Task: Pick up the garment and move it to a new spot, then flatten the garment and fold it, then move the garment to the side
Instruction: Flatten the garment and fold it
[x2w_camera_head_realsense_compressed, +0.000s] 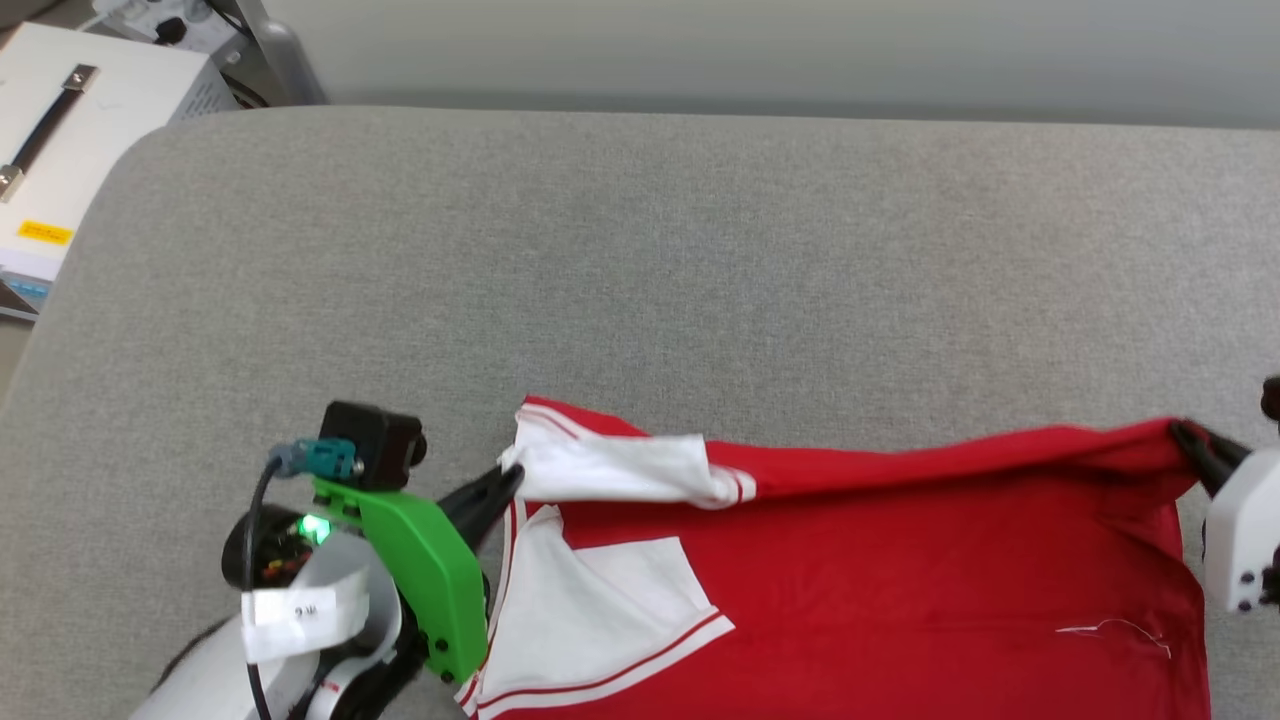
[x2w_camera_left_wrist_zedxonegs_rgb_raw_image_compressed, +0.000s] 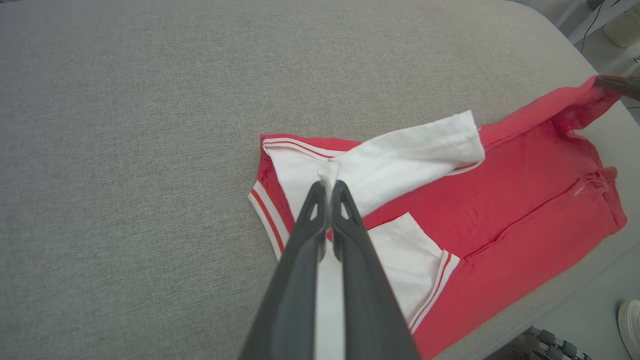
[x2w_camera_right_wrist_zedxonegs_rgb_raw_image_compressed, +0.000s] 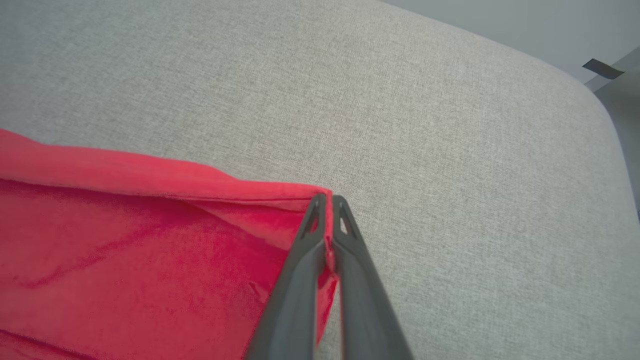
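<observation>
So: one garment (x2w_camera_head_realsense_compressed: 900, 560), smooth red cloth with two white sleeves and striped trim, lies partly doubled over along the padded table's (x2w_camera_head_realsense_compressed: 640, 250) near edge. Two grippers, both clenched on it: left gripper (x2w_camera_head_realsense_compressed: 505, 478) pinches white sleeve cloth, right gripper (x2w_camera_head_realsense_compressed: 1185, 435) pinches a red corner. Tabletop is grey woven fabric with rounded corners. One white case (x2w_camera_head_realsense_compressed: 90, 130) with a black handle sits past the far-left corner.

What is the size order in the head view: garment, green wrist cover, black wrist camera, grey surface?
Largest first:
grey surface
garment
green wrist cover
black wrist camera
Both wrist parts are nearer the lens.
</observation>
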